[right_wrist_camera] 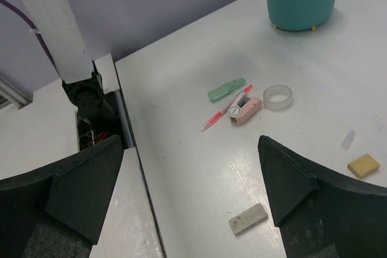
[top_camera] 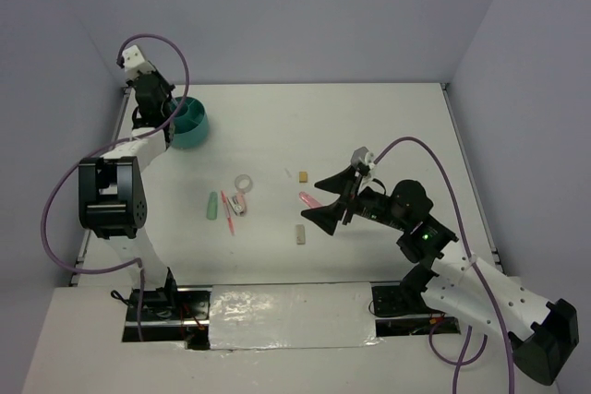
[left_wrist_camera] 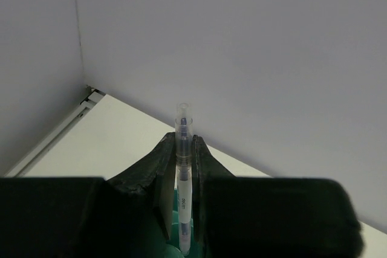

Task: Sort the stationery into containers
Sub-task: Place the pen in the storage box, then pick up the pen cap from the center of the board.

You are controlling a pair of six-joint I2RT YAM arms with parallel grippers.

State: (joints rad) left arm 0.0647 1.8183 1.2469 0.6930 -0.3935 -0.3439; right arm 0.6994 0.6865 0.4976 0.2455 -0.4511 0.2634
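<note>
A slim clear plastic pen with a dark core (left_wrist_camera: 183, 188) was gripped between the closed fingers of the left gripper (left_wrist_camera: 182, 149), the round teal plastic cup (top_camera: 192, 125) close by them. The right gripper (right_wrist_camera: 190, 143) was held wide open, a grey rectangular block (right_wrist_camera: 248, 219) seen between its fingers

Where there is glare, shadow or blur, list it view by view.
Top external: glare on the shiny strip along the near edge, only faint shadows elsewhere. Left wrist: the left gripper is a near-black mass, but the pen it clamps is sharp. Right wrist: the right gripper looks dark and soft-edged, and the teal cup casts a faint shadow.
</note>
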